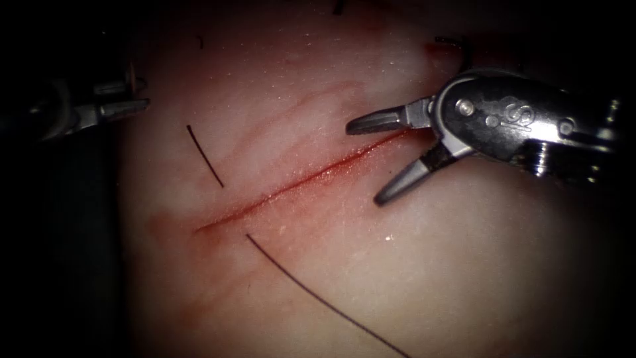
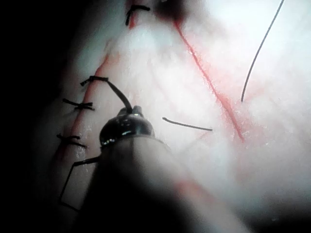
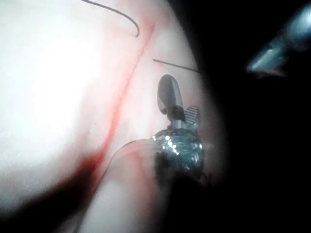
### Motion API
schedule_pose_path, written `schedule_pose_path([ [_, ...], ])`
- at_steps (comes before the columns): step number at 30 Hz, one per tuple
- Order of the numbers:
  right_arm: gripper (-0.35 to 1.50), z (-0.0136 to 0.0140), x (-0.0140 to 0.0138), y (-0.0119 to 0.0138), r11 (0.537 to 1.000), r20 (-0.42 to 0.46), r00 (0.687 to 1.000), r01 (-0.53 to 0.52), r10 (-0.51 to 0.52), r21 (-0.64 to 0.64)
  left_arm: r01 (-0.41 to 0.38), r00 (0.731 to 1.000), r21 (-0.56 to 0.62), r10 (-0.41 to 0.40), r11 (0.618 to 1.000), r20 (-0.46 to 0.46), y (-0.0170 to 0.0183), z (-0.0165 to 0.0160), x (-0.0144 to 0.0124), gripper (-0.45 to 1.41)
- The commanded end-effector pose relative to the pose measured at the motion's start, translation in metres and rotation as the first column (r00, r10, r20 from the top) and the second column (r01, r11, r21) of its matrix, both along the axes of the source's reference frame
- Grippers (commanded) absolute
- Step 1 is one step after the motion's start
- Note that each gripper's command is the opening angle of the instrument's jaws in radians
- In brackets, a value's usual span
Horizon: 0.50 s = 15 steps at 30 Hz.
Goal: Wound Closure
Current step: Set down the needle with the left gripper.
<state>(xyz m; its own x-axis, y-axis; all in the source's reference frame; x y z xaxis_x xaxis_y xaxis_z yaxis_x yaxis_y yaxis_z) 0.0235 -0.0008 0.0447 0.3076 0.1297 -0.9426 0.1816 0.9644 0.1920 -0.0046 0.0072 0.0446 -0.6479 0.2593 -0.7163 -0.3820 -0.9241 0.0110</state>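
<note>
Over the cut (image 1: 298, 185), right tool (image 1: 363, 159) gapes, empty; left tool (image 1: 136, 96) at tissue (image 1: 464, 265) edge, grip unclear. Thread (image 1: 318, 295) on both sides of cut; needle unseen. Risk: open tips snag tissue.

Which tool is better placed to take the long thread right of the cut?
Probably the right: the right tool hangs open-jawed over the cut, holding nothing, nearer the long thread. The left tool sits at the tissue edge.

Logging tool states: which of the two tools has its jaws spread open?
The right tool, over the cut's right end, jaws spread wide, holding nothing; the left tool's jaws look shut.
</note>
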Motion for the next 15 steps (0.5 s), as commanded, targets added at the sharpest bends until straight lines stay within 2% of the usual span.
schedule_pose_path([
  [1,1.45,0.0004,0.0009,0.0002,1.000,-0.006,1.000,-0.002,0.002,-0.004,-0.003,1.000,-0.005,0.003,1.000,-0.001,0.0006,0.0003,-0.0005,-0.35],
  [3,1.40,0.0010,0.0011,-0.0008,1.000,-0.019,1.000,-0.006,0.006,-0.019,-0.010,1.000,0.002,0.010,1.000,0.018,0.0021,0.0009,-0.0027,-0.35],
  [4,1.40,0.0010,0.0011,-0.0008,1.000,-0.019,1.000,-0.006,0.006,-0.019,-0.010,1.000,0.002,0.010,1.000,0.018,0.0021,0.0009,-0.0027,-0.35],
  [5,1.23,0.0015,0.0010,-0.0012,1.000,-0.022,1.000,0.003,-0.003,-0.023,-0.025,0.999,0.015,0.024,1.000,0.022,0.0029,0.0015,-0.0040,-0.35],
  [6,1.21,0.0017,0.0009,-0.0014,0.999,-0.020,1.000,0.000,0.000,-0.033,-0.039,0.999,0.021,0.039,0.999,0.019,0.0033,0.0019,-0.0049,-0.35],
  [8,1.26,0.0024,0.0008,-0.0017,0.997,0.027,0.997,-0.076,0.077,-0.032,-0.074,0.997,0.043,0.074,0.996,0.004,0.0042,0.0029,-0.0070,-0.35],
  [9,1.26,0.0024,0.0008,-0.0017,0.997,0.027,0.997,-0.076,0.077,-0.032,-0.074,0.997,0.043,0.074,0.996,0.004,0.0042,0.0029,-0.0070,-0.35],
  [11,1.31,0.0028,0.0006,-0.0017,0.990,0.061,0.988,-0.138,0.140,-0.042,-0.100,0.995,0.060,0.099,0.993,0.005,0.0051,0.0041,-0.0088,-0.35],
  [13,1.31,0.0029,0.0006,-0.0016,0.990,0.061,0.989,-0.135,0.137,-0.034,-0.112,0.994,0.068,0.112,0.991,0.003,0.0053,0.0046,-0.0094,-0.34],
  [14,1.30,0.0030,0.0005,-0.0015,0.993,0.048,0.992,-0.117,0.118,-0.013,-0.144,0.990,0.120,0.144,0.982,0.011,0.0055,0.0059,-0.0105,-0.14],
  [15,1.30,0.0030,0.0005,-0.0015,0.993,0.048,0.992,-0.117,0.118,-0.013,-0.144,0.990,0.120,0.144,0.982,0.011,0.0055,0.0059,-0.0105,-0.14],
])
